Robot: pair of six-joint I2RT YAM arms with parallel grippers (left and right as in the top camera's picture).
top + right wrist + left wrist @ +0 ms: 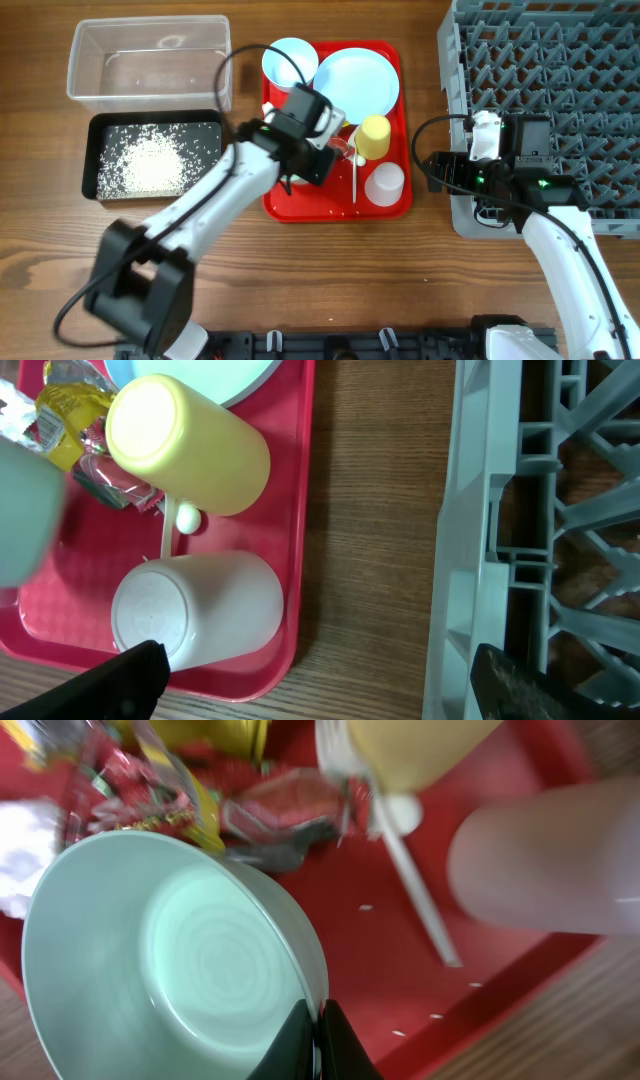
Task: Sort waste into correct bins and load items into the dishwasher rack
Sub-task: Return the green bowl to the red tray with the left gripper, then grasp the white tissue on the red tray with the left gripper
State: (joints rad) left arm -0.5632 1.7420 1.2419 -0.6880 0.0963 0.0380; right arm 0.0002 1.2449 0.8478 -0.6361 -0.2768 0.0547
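Note:
My left gripper (320,1030) is shut on the rim of a light blue bowl (180,960) over the red tray (335,205); in the overhead view the gripper (310,165) hides that bowl. Crumpled red and yellow wrappers (270,820) lie beside it, and also show in the right wrist view (70,405). A second blue bowl (290,60), the plate (355,80), the yellow cup (375,135), the white cup (385,183) and a white spoon (415,880) are on the tray. My right gripper (320,680) is open and empty over the table beside the grey rack (545,100).
The clear tub (150,60) stands at the back left with a few grains in it. The black tray (100,150) in front of it holds a heap of white grains. A few loose grains lie on the red tray (400,1033).

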